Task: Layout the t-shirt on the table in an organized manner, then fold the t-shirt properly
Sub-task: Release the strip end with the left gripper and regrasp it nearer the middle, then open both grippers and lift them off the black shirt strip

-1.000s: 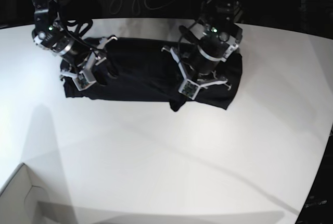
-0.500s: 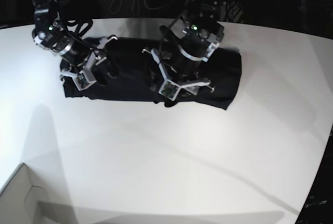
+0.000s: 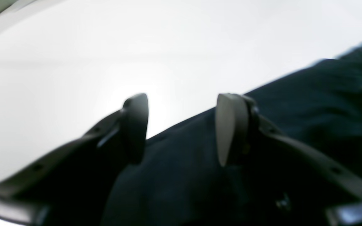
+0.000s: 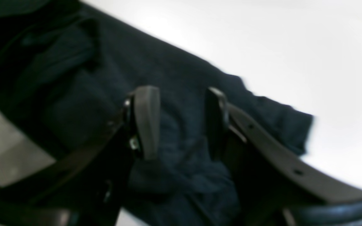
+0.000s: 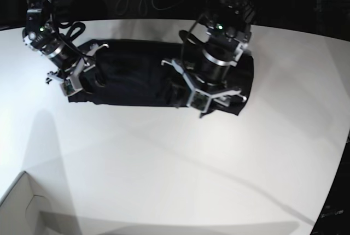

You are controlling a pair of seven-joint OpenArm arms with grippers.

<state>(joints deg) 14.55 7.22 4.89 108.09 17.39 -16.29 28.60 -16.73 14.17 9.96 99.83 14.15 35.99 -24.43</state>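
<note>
Fold step, I'd say: shirt (image 5: 136, 76) lies as a long band across the far counter (image 5: 175, 164), both hands, left (image 3: 181, 128) and right (image 4: 178, 122), spread and empty over it; next needs a regrip on an end to fold across.

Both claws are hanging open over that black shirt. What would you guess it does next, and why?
Probably move the left gripper away from the near edge of the t-shirt without pinching it. Its jaws stand apart with nothing between them, right above that edge where cloth meets the white table. The shirt lies as a long folded band, so another fold seems due. The right gripper is open too.
</note>
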